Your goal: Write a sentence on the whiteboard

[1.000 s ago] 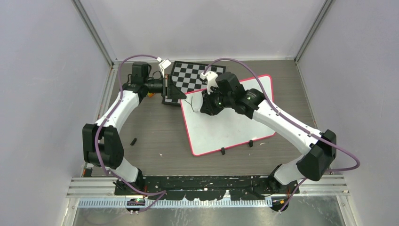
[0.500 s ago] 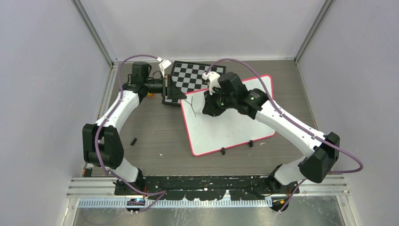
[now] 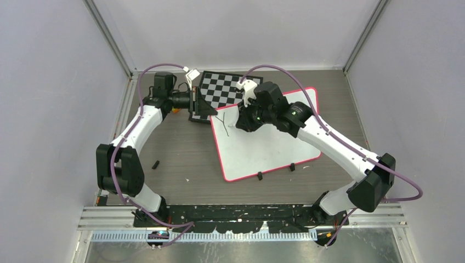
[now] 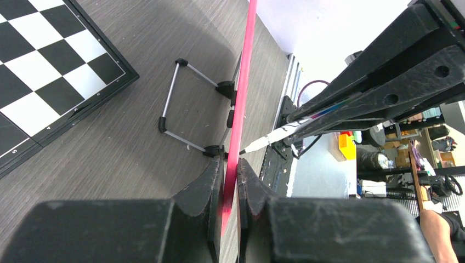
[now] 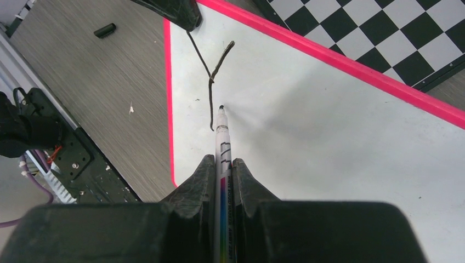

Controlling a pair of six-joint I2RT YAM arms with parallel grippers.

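The whiteboard (image 3: 268, 145) lies tilted on the table, white with a pink-red frame. My left gripper (image 3: 210, 114) is shut on the frame at its far left corner; in the left wrist view the fingers (image 4: 230, 164) pinch the pink edge (image 4: 245, 71). My right gripper (image 3: 241, 124) is shut on a white marker (image 5: 222, 139), with its black tip just right of the stroke. The sentence is a single black "Y" (image 5: 211, 82) near that corner, also in the top view (image 3: 224, 125). I cannot tell whether the tip touches the board (image 5: 329, 126).
A black-and-white checkerboard (image 3: 222, 90) lies under the whiteboard's far edge, also in the wrist views (image 4: 49, 71) (image 5: 384, 33). A small black cap (image 3: 156, 164) lies on the wooden table to the left. Two black clips (image 3: 259, 176) sit on the near edge.
The "Y" got its long stem. My right gripper then shifted slightly toward the far side, bringing the marker tip to the right of the stem. The left arm has not moved.
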